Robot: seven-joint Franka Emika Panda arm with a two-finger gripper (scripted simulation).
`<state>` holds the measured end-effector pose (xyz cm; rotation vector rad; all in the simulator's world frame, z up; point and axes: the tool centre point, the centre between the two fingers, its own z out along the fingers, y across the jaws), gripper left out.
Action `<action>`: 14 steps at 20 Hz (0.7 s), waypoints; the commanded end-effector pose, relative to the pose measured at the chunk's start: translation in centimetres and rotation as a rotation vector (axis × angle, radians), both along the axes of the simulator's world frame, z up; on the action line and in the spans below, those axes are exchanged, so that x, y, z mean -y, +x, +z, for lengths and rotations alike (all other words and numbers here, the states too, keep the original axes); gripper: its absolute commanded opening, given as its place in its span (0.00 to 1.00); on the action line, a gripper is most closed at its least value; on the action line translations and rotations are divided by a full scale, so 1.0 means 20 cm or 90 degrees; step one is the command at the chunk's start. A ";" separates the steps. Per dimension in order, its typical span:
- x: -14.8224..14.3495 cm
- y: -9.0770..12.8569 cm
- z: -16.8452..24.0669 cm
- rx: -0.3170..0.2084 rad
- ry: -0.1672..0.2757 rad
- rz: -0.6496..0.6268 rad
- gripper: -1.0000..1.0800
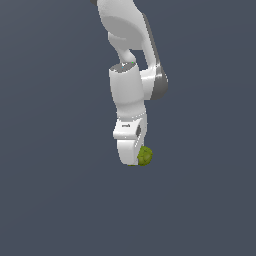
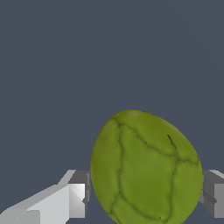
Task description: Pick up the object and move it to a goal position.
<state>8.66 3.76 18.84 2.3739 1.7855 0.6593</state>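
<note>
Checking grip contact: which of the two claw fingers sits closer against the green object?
In the wrist view, the light grey finger and the darker finger both meet the green object; neither is visibly closer.

The space between the fingers [image 2: 78, 192] of the gripper [image 1: 134, 159] was filled by the object [image 2: 146, 168], which spanned it from one pad to the other; no room remained there for passage. In the exterior view the object [image 1: 145, 156] protruded past the gripper toward that view's right. Around arm and gripper only a uniform grey-blue background was seen on every side, with no obstacle standing in it.
</note>
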 end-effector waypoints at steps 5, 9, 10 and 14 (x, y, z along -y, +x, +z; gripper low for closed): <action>0.03 0.11 0.25 0.079 0.024 0.045 0.00; 0.04 0.16 0.40 0.123 0.039 0.072 0.00; 0.05 0.17 0.44 0.134 0.043 0.079 0.00; 0.06 0.21 0.59 0.177 0.058 0.104 0.00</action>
